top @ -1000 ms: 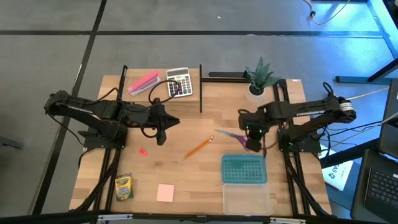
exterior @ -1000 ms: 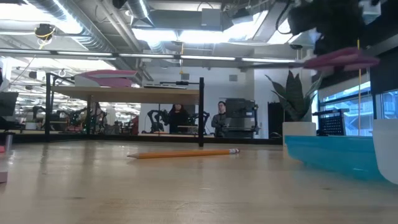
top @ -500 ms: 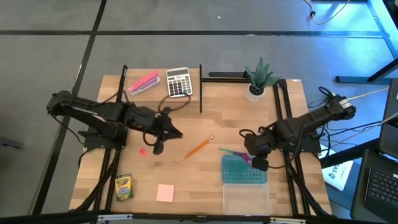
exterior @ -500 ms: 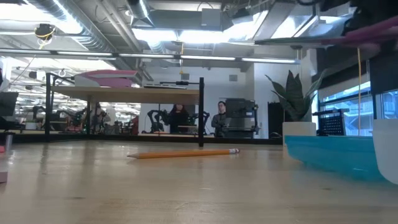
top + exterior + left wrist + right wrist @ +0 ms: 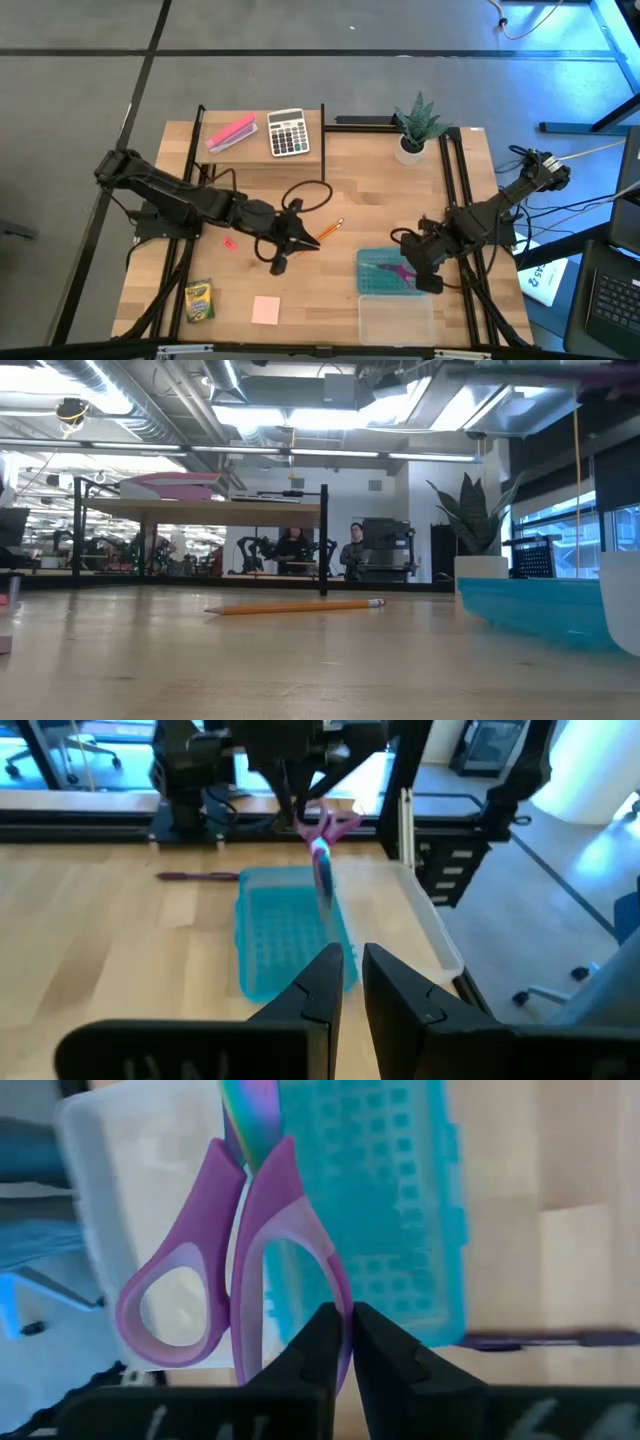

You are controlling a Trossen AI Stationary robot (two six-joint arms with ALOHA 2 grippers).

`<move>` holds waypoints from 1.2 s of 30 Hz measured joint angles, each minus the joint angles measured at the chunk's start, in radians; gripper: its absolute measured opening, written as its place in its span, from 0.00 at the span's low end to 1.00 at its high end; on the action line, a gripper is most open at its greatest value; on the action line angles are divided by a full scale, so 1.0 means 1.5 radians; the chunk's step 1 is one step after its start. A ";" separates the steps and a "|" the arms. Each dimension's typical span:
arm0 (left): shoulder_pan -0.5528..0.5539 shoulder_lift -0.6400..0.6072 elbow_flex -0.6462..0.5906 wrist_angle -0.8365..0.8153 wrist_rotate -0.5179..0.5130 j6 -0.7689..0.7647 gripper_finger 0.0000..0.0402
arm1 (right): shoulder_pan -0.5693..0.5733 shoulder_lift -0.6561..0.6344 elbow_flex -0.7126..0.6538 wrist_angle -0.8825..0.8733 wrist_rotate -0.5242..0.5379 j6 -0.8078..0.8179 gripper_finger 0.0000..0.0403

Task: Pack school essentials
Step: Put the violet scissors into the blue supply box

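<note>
Scissors [image 5: 240,1260] held pinched in right hand [image 5: 345,1342] over teal box [image 5: 392,272], lower right — release needed next; left hand [image 5: 345,982] shut, empty.

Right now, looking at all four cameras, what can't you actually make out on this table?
- Pencil, high view: the left gripper covers part of it.
- Red piece, high view: too small to identify.
- Scissors, right wrist view: the picture's edge cuts off the blades.
- Blue box, low view: its wall hides the inside.
</note>
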 joint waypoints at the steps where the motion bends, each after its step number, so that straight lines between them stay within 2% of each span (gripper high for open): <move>1: -0.002 0.004 0.000 0.001 0.000 -0.003 0.09 | 0.010 0.000 0.000 0.011 0.000 0.007 0.08; 8: -0.006 0.016 0.000 0.002 0.000 0.009 0.09 | 0.089 0.004 0.000 0.098 0.018 0.091 0.08; 13: -0.001 0.016 0.000 0.002 0.000 0.020 0.09 | 0.134 0.042 0.000 0.158 0.026 0.120 0.08; 20: -0.001 0.016 0.000 0.002 0.000 0.021 0.09 | 0.155 0.130 0.000 0.168 0.025 0.136 0.08; 26: -0.002 0.016 0.000 0.002 0.000 0.021 0.09 | 0.181 0.173 0.000 0.178 0.003 0.195 0.08; 36: -0.004 0.016 0.000 0.002 0.022 0.021 0.09 | 0.187 0.248 0.000 0.185 0.003 0.209 0.08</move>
